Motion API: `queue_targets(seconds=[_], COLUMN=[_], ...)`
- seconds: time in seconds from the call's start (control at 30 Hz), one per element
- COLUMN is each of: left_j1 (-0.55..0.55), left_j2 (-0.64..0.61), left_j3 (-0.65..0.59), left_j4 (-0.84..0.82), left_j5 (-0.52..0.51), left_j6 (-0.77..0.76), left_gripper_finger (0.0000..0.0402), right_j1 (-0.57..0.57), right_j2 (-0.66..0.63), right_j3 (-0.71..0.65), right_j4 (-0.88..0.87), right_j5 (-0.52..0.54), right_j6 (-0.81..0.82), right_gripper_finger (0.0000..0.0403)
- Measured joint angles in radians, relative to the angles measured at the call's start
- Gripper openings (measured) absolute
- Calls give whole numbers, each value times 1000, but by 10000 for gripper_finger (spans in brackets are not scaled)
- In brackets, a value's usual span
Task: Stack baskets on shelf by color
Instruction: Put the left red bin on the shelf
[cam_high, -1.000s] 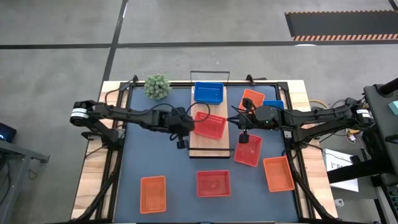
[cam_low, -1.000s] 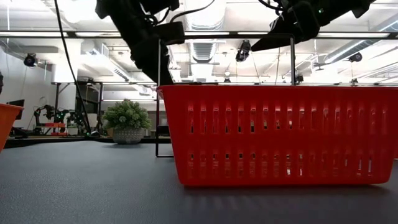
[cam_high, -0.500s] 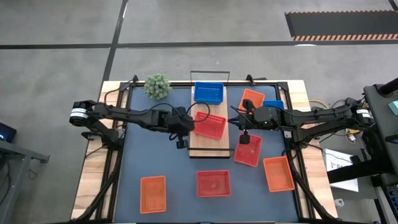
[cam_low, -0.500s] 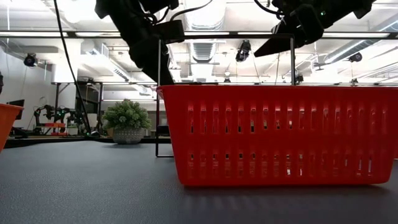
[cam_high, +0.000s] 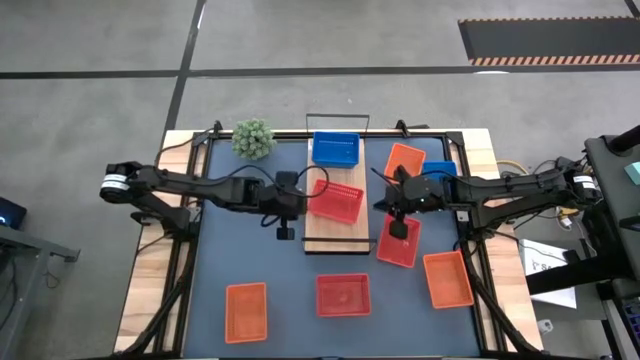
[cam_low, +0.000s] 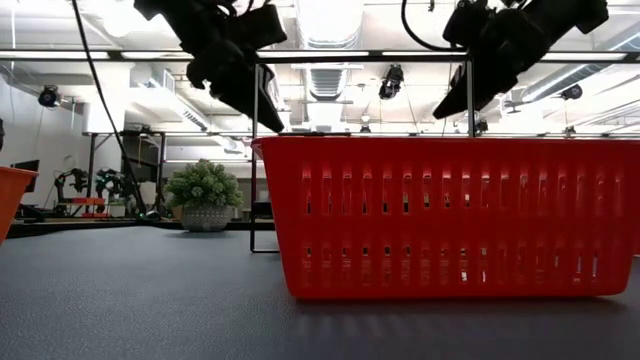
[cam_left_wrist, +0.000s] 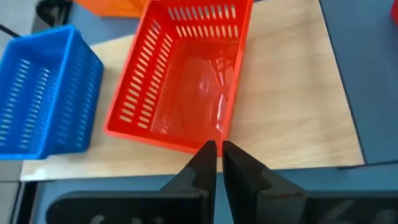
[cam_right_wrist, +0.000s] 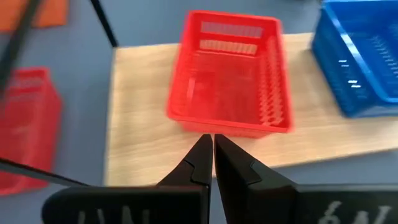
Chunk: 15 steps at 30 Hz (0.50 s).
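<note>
Overhead, table-level and both wrist cameras each show a red basket.

You had two blue baskets, three red baskets, three orange baskets, one light-wood shelf, one fuzzy green plant ball and two dark robot arms on the table.

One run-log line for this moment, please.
shelf: blue basket, red basket on it | left hand: shut, empty, beside shelf | right hand: shut, empty, over red basket on mat
</note>
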Motion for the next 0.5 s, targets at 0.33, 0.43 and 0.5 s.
queue_targets(seconds=[0.33, 0.43, 0.5], left_j1=[2, 2, 2], left_j2=[-114, -150, -169], left_j3=[-145, -182, -212], left_j4=[176, 209, 231], left_j5=[-3, -5, -7], left_j6=[79, 76, 76], left_gripper_finger=[10, 10, 10], right_j1=[0, 0, -7], right_j2=[6, 6, 13], right_j3=[0, -5, -10], right_j4=[-9, -9, 3], right_j5=[-16, -13, -4], right_j6=[133, 130, 115], right_gripper_finger=[9, 9, 9])
